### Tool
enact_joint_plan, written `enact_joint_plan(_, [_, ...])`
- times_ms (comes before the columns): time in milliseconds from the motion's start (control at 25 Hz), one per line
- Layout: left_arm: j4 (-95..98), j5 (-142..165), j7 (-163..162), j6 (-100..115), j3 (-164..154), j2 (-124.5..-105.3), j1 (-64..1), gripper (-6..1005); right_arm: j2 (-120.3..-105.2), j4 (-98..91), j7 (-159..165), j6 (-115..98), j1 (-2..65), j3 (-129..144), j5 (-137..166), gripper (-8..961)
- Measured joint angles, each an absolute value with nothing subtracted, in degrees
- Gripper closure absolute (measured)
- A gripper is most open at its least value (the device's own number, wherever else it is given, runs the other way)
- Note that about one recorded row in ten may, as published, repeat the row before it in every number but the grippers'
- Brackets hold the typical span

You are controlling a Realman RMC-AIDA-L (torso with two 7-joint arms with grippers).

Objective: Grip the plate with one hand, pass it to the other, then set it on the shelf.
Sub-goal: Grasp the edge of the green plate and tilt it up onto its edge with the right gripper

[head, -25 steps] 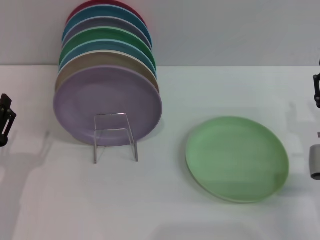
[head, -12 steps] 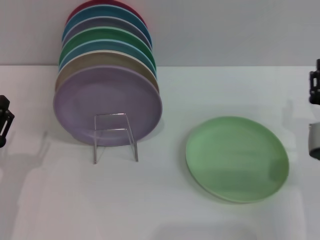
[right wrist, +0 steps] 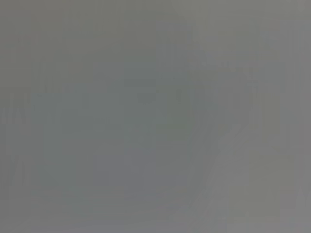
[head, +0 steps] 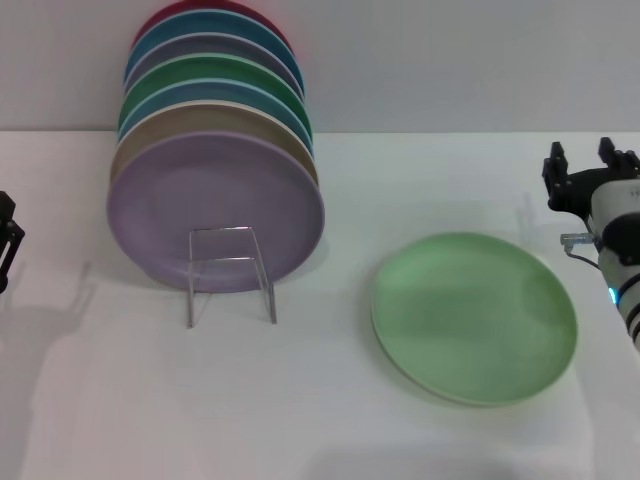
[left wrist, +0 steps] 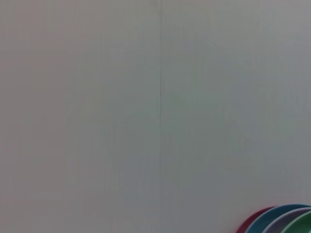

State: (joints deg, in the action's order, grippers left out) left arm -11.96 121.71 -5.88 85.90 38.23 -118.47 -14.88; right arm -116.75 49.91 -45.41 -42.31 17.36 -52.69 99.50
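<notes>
right gripper (head: 586,170) is hanging near the right edge, just past the far right side of the plate (head: 473,316), prongs parted with a gap between them and pinching nothing. The left gripper (head: 5,240) is barely peeking in at the left edge, can't tell how its fingers sit. The mint plate lies flat on the white table (head: 330,400), well apart from the shelf (head: 230,272), which already props a lilac plate (head: 215,210) with a whole stack behind it. My worry: a flat plate with a shallow rim gives the fingers little to bite, so it could skid away or tip out mid-handoff. The rack also looks pretty full, so slotting one more might knock the front plate
</notes>
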Motion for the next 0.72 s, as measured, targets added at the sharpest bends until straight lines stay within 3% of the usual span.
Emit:
enact_joint_plan(160, [-11.87, 121.66, -5.89, 85.83, 38.23, -118.47, -15.07, 181, -116.61, 57.23, -51.85, -30.46, 14.09, -60.53, 99.61, 420])
enact_joint_plan(240, [-11.71, 121.62, -5.88, 85.78, 38.23, -118.47, -15.25, 181, -118.24, 62.24, -58.28, -19.89, 11.03, -68.39, 99.60, 420])
enact_joint_plan(360, [-11.69, 121.62, -5.89, 85.78, 38.23, -118.47, -15.32, 181, -118.91, 64.81, -60.89, -13.12, 9.44, -72.99, 99.43, 421])
enact_joint_plan(720, [-11.70, 121.64, -5.89, 85.79, 38.23, -118.55, -15.56, 182, -118.97, 68.52, -58.81, 10.64, 8.07, -89.17, 104.26, 421])
